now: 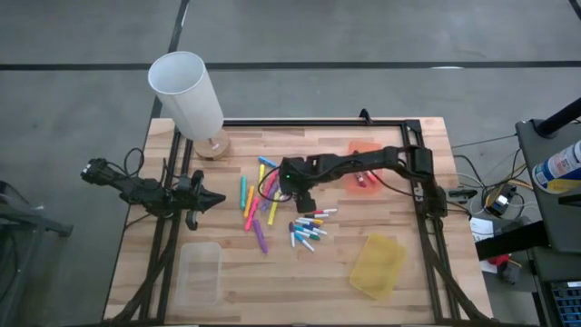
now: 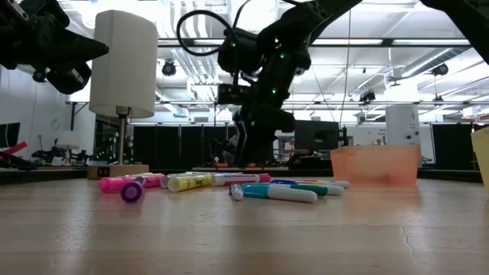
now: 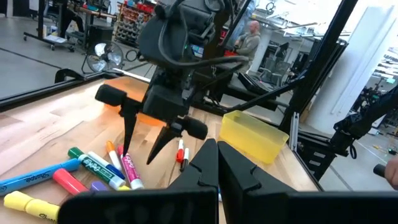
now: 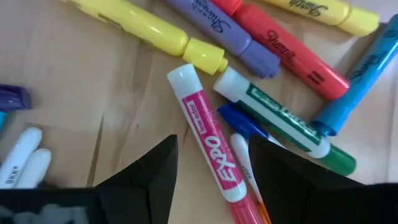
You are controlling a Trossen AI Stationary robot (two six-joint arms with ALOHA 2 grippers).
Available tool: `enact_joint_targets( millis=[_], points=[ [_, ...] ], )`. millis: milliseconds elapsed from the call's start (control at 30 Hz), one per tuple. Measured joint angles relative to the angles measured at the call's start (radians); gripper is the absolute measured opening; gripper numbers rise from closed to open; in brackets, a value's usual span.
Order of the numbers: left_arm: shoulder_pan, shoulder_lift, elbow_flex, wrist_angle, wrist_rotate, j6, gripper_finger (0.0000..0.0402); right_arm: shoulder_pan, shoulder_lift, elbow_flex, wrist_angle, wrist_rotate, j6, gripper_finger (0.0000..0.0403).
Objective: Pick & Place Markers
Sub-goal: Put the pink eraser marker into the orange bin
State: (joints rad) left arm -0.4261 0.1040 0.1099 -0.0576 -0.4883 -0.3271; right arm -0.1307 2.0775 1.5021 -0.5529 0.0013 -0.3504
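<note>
The right gripper's two dark fingers stood open when I looked, one on each side of a pink and white marker that lay flat on the wood. I could not see them squeezing it, and it sat between them, not lifted. The right wrist view showed me that. Beside that marker it also showed a green one, a red one, a purple one, a blue one and a yellow one, all close together. From above I saw the right gripper reach down over the markers in the middle of the table, but the pens were too small there to tell which one it was at. That high view showed me the bins: an orange bin behind the arm, a yellow bin in front and a clear bin on the left. The left gripper waited at the left side of the table with its fingers shut and nothing in them. The left wrist view showed the right gripper from the side, its tips pointing down at the pens. The low view showed the row of markers lying on the table and a white lamp standing behind them.
</note>
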Motion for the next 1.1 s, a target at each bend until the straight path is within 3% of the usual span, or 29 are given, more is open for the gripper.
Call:
enact_joint_targets(
  millis=[500,700,1000,1100],
  points=[
    [0.0,0.0,0.0,-0.006,0.0,-0.001,0.0,0.0,0.052,-0.006,0.003,-0.032,0.004,0.0157],
    [0.0,0.0,0.0,-0.006,0.0,-0.001,0.0,-0.001,0.058,-0.007,-0.018,-0.115,0.044,0.012],
    [0.0,0.0,0.0,-0.007,0.0,-0.003,0.0,-0.001,0.068,-0.006,-0.055,-0.119,0.13,0.0056],
    [0.0,0.0,0.0,-0.006,0.0,-0.003,0.0,-0.001,0.058,0.012,-0.112,-0.116,0.189,0.0054]
  ],
)
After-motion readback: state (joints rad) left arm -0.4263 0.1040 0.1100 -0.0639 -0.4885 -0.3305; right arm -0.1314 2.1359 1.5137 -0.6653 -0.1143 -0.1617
